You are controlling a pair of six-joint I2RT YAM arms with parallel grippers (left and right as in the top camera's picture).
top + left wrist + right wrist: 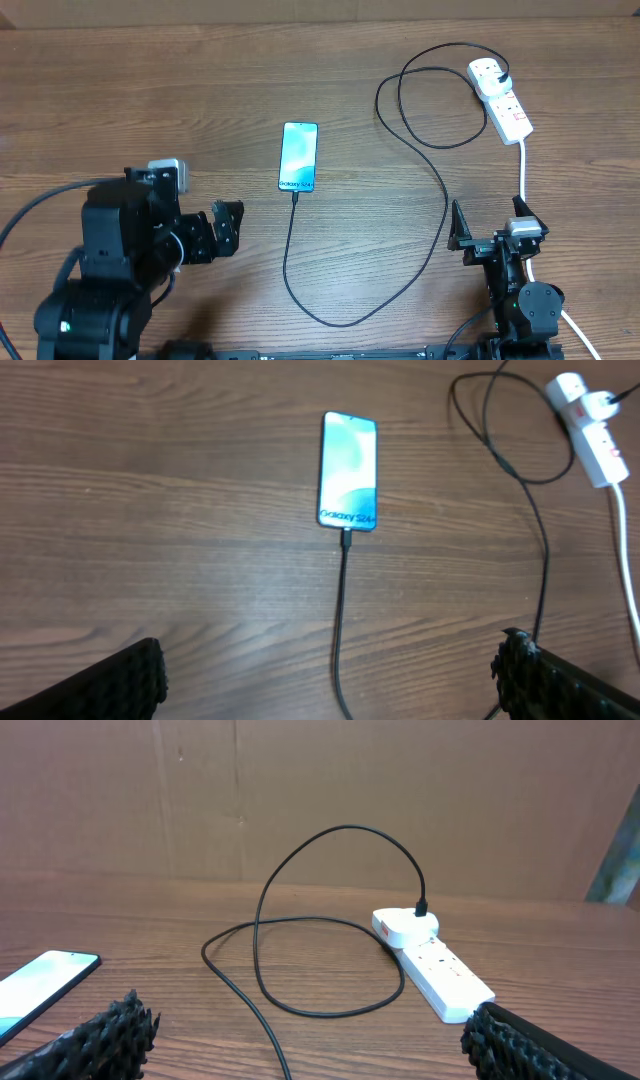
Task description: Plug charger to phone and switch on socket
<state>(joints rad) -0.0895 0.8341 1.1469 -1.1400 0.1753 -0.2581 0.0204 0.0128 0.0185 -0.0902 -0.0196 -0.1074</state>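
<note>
The left gripper (228,228), jaws spread and empty, sat at eight o'clock in the overhead view. The right gripper (488,222), likewise spread and empty, sat at five o'clock. The phone (299,156) lay near centre, screen lit, with the charger (287,255) entering its six o'clock edge and the white adapter (486,71) in the socket (510,110) at two o'clock. Plugging looked done; whether the socket was switched on could not be told.

The left arm (110,250) and right arm (520,300) are black, with knobbly-textured gripper fingers (120,680).
</note>
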